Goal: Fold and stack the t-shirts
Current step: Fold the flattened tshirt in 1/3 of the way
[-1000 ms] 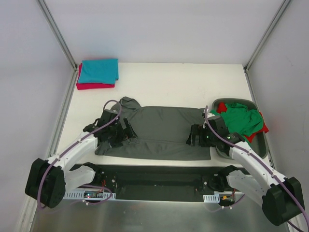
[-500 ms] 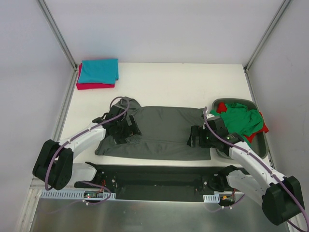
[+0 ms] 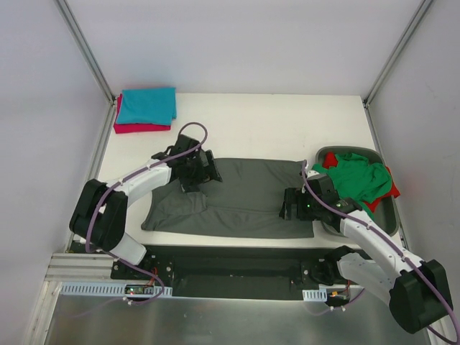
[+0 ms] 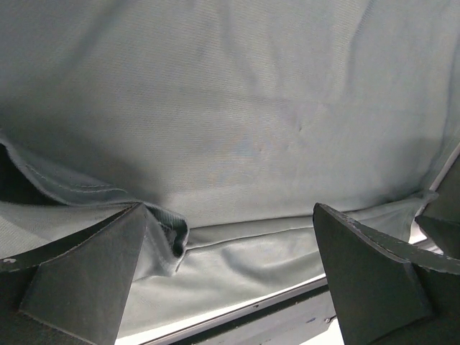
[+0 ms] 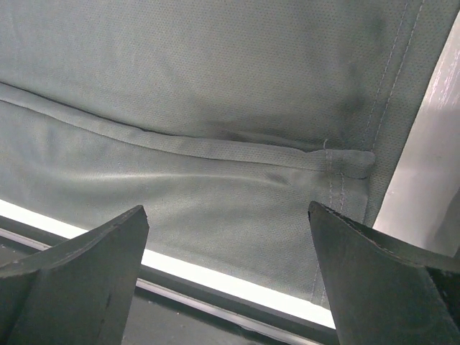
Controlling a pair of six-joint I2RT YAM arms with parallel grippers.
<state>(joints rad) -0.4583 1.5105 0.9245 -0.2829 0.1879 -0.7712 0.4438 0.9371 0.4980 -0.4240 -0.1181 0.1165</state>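
Note:
A dark grey t-shirt (image 3: pixel 248 200) lies spread across the middle of the table, its left end folded over. My left gripper (image 3: pixel 204 171) hangs open over its far left part. In the left wrist view the open left gripper (image 4: pixel 230 248) is close above the grey cloth (image 4: pixel 237 122), beside a doubled-over edge (image 4: pixel 171 237). My right gripper (image 3: pixel 289 204) stands open over the shirt's near right corner. In the right wrist view the right gripper (image 5: pixel 226 248) is above the hem (image 5: pixel 345 164). A folded teal t-shirt (image 3: pixel 148 105) lies on a folded crimson-pink one (image 3: pixel 138 129).
A dark grey oval tub (image 3: pixel 383 217) at the right holds a crumpled green t-shirt (image 3: pixel 353 180) on top of a red one (image 3: pixel 393 192). Metal frame posts rise at the back corners. The table's near edge (image 5: pixel 237 284) runs just below the grey shirt.
My left arm has swung from the shirt's near left part up to its far left part, still open. The right arm has barely moved.

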